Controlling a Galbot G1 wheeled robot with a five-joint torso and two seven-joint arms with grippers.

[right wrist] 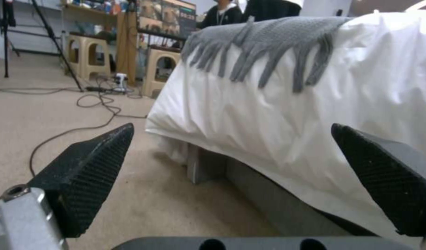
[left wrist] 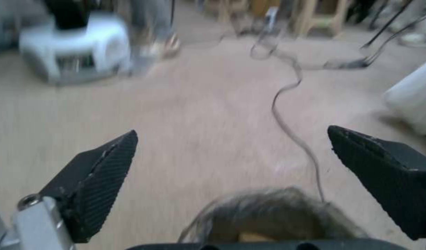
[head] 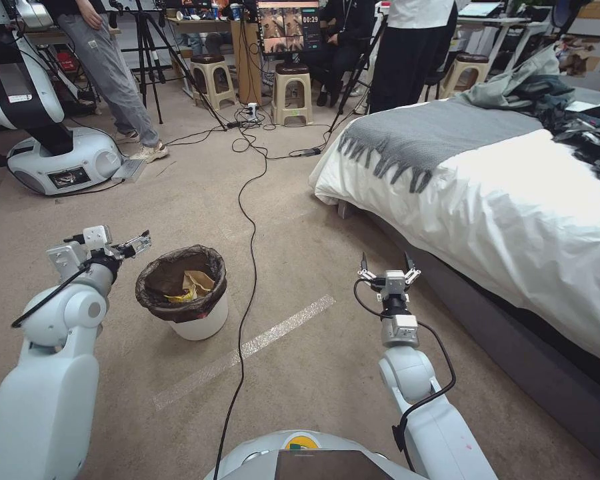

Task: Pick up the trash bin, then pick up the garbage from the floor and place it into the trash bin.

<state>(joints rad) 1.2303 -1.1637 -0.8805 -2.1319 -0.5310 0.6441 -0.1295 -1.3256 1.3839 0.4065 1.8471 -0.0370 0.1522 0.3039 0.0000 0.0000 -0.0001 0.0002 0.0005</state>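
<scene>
Just right of the spread left gripper (head: 142, 241), the trash bin (head: 183, 291).

Robotics lab staged as a bedroom. A bed (head: 513, 200) with white duvet and grey throw fills the right; tripods (head: 147, 53), a monitor (head: 290, 27), stools (head: 292, 93) and floor cables (head: 250, 200) line the top; a second robot base (head: 60, 160) stands upper left.

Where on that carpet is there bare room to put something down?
Bare carpet lies between the black cable and the bed, around the open right gripper, and in front of the tape strip. It is tighter near the trash bin, with the open left gripper beside its rim.
</scene>
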